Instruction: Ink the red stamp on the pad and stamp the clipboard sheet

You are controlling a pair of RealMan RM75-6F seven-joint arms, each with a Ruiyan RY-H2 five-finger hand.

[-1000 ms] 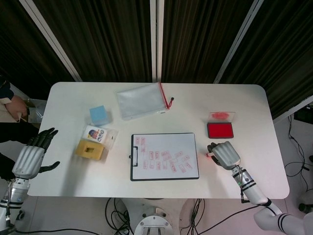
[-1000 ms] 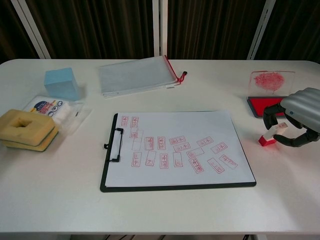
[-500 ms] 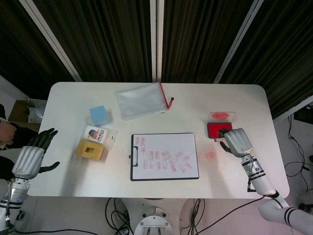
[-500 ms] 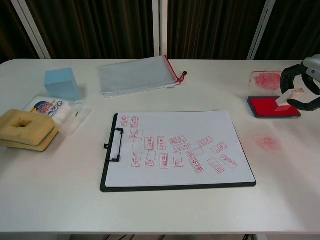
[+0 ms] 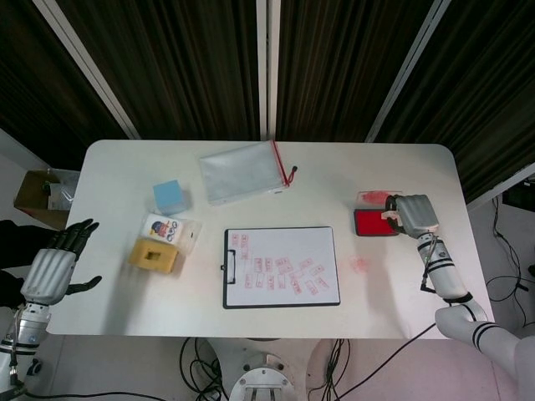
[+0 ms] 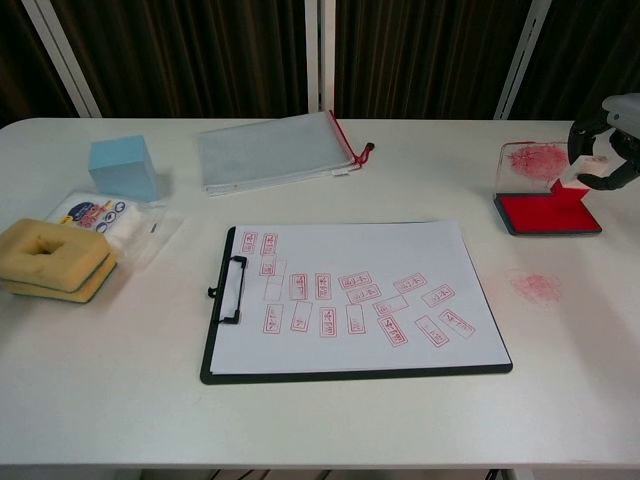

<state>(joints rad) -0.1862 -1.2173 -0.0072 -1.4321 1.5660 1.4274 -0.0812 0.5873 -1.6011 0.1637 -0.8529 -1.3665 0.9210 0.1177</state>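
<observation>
Right hand (image 6: 608, 150) pinches the small blocky red stamp (image 6: 578, 184) just above the flat red ink pad (image 6: 545, 214); left hand (image 5: 57, 266) open, fingers spread.

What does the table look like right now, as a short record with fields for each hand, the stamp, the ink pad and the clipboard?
right hand: right hand holds the small red-based stamp, fingers around it
stamp: just above the far right end of the red rectangular ink pad
pad lid: clear ink-smeared lid stands upright behind the pad
left hand: left hand off the table's left edge, fingers apart, holding nothing
clipboard: black clipboard with white sheet, many red stamp marks
table: red ink smudge right of the clipboard
</observation>
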